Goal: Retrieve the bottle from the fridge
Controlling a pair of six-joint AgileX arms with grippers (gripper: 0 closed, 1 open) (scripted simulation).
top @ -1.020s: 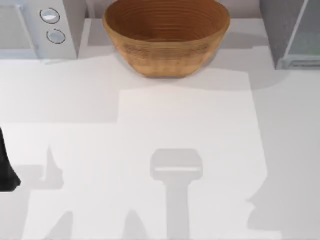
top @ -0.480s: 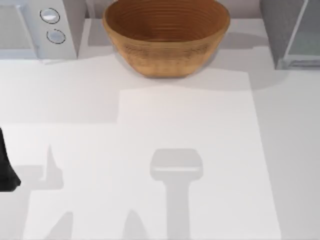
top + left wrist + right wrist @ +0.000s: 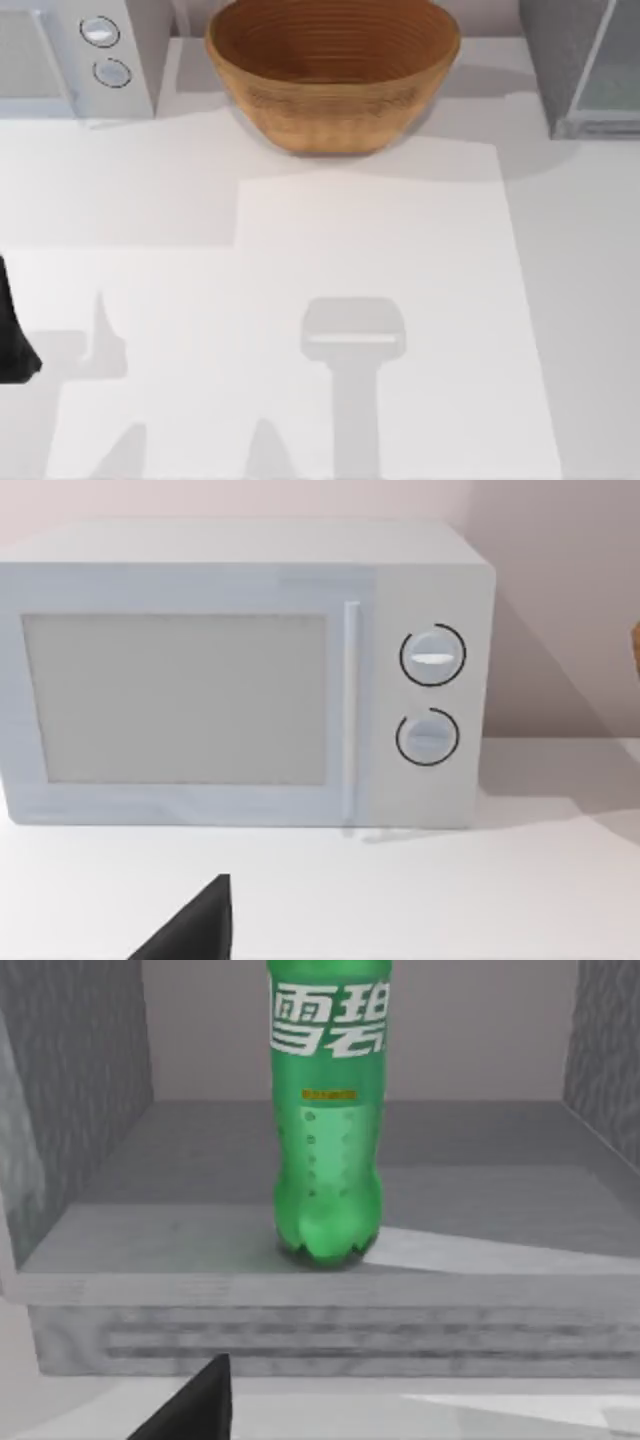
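A dark tip of the right hand is being shown low in the right wrist view; whether it is spread or pressed together cannot be told. It is being pointed at the bottle, which is standing upright inside the open grey fridge, near the front edge of its floor. At the desk's left edge, the left arm is being kept parked, facing a whitish microwave.
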